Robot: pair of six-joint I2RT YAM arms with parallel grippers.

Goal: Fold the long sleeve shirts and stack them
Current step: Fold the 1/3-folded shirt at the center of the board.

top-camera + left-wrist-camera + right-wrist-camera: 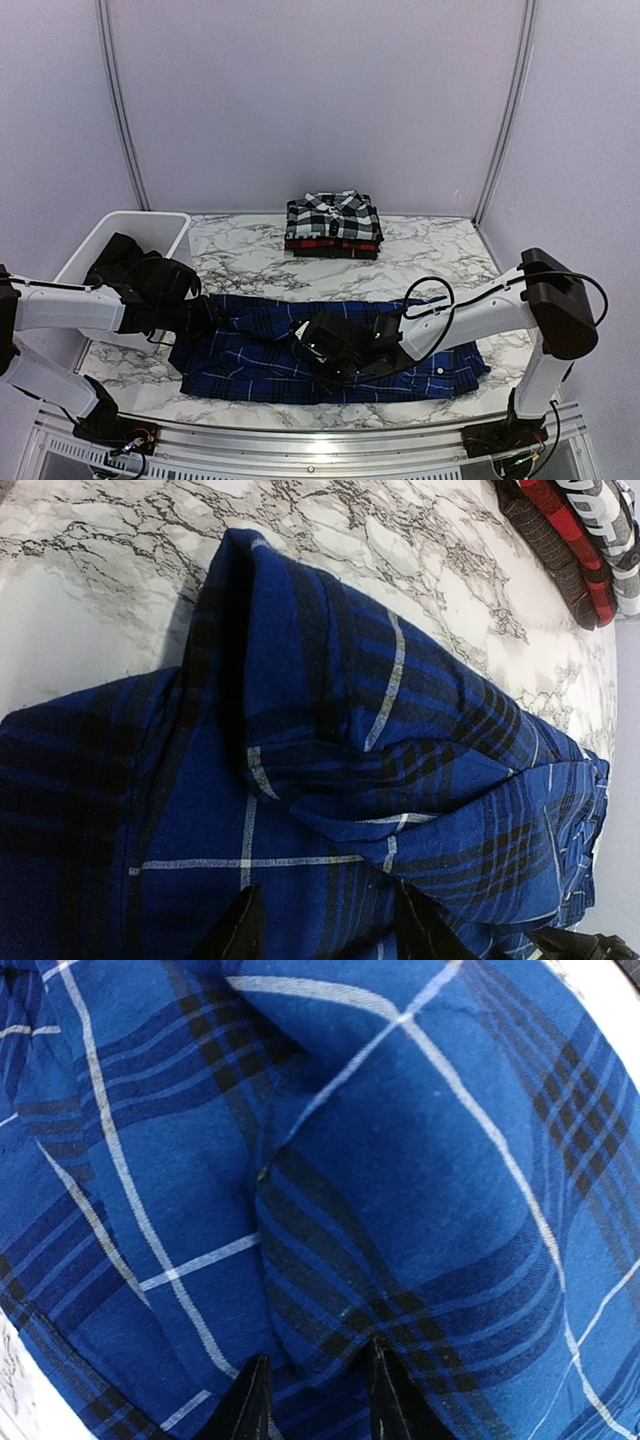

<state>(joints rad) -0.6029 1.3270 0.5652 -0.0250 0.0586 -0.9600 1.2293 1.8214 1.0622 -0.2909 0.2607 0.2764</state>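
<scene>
Top external view, item list.

- Blue shirt: lies flat along the near edge of the worktop, long axis running left to right, partly folded.
- Black-and-white shirt: folded, on top of the red-and-black shirt. The pile sits at the middle of the far edge, well apart from the blue shirt.
- White tub: at the left edge.
- Left tool: at the left end of the blue shirt. Left wrist view shows its fingers set around a bunched fold. Judging by the gap between them, it is not clamped on that fold.
- Right tool: over the middle of the blue shirt. Its fingers stand a little apart with a bulge of cloth between them. Whether they pinch it cannot be told.

Key relation: both tools sit on the blue shirt, and the pile lies straight toward the far edge from its middle. The right tool looks nearer that line, so any fold or carry would go across the short axis.

Hard to make out: the collar, cuffs and sleeve positions. The right arm hides the shirt's centre, and both wrist views cut off the finger roots.
</scene>
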